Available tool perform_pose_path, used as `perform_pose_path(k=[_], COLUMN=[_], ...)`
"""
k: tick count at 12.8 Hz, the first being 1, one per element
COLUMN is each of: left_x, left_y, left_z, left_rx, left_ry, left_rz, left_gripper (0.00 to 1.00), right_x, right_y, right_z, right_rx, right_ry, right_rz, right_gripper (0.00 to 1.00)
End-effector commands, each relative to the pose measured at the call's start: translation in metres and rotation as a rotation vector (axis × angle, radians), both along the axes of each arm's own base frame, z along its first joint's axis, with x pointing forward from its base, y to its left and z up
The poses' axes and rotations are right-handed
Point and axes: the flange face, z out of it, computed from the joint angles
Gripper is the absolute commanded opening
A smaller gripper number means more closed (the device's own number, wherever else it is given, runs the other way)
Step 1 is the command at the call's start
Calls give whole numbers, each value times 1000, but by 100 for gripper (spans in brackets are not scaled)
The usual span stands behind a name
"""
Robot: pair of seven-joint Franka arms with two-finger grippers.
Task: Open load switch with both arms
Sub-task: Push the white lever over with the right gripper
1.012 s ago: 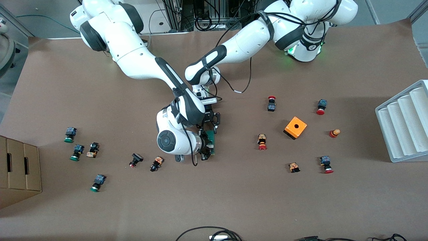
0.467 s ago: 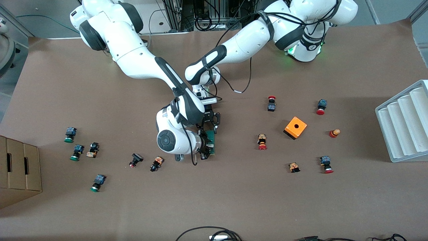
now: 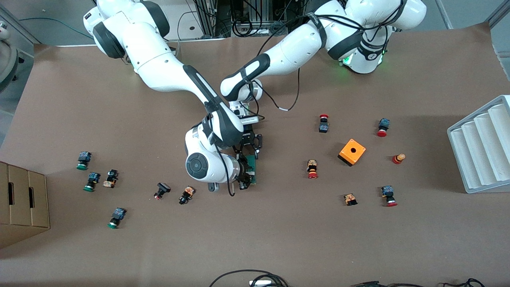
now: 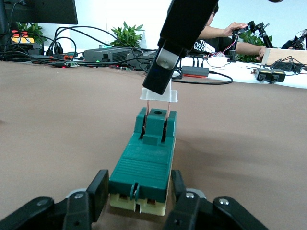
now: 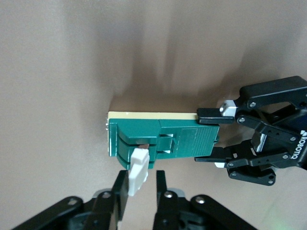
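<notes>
The load switch (image 3: 252,169) is a narrow green bar on a cream base, lying on the brown table near its middle. My left gripper (image 4: 138,189) is shut on one end of its body (image 4: 144,167), a finger on each side. At the switch's other end a white handle (image 4: 159,95) stands raised on two copper blades. My right gripper (image 5: 140,189) is open around that handle (image 5: 137,175). The handle leans against one finger, with a gap to the other. In the front view the right gripper (image 3: 244,178) and the left gripper (image 3: 251,154) are at opposite ends of the switch.
Several red-capped and green-capped push buttons lie scattered toward both ends of the table. An orange cube (image 3: 352,152) sits toward the left arm's end, with a white ridged tray (image 3: 480,147) at that table edge. A cardboard box (image 3: 22,199) stands at the right arm's end.
The right arm's wrist has risen very slightly. The load switch and the left gripper have not moved.
</notes>
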Motion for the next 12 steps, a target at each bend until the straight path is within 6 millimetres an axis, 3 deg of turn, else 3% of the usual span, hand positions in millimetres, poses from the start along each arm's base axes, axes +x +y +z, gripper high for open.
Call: perform_pose_path(k=[1, 7, 12], left_x=[-1, -1, -2], left_y=[-1, -1, 0], left_z=[1, 0, -1], left_rx=[5, 6, 7], left_ry=[5, 7, 9], left_rz=[7, 7, 7], left_gripper=[60, 60, 60], right_x=[-10, -27, -41], right_y=[-1, -13, -7], right_z=[8, 13, 0], right_rx=[16, 11, 1], right_ry=[30, 27, 10], right_rz=[10, 36, 53], right_gripper=[26, 26, 26])
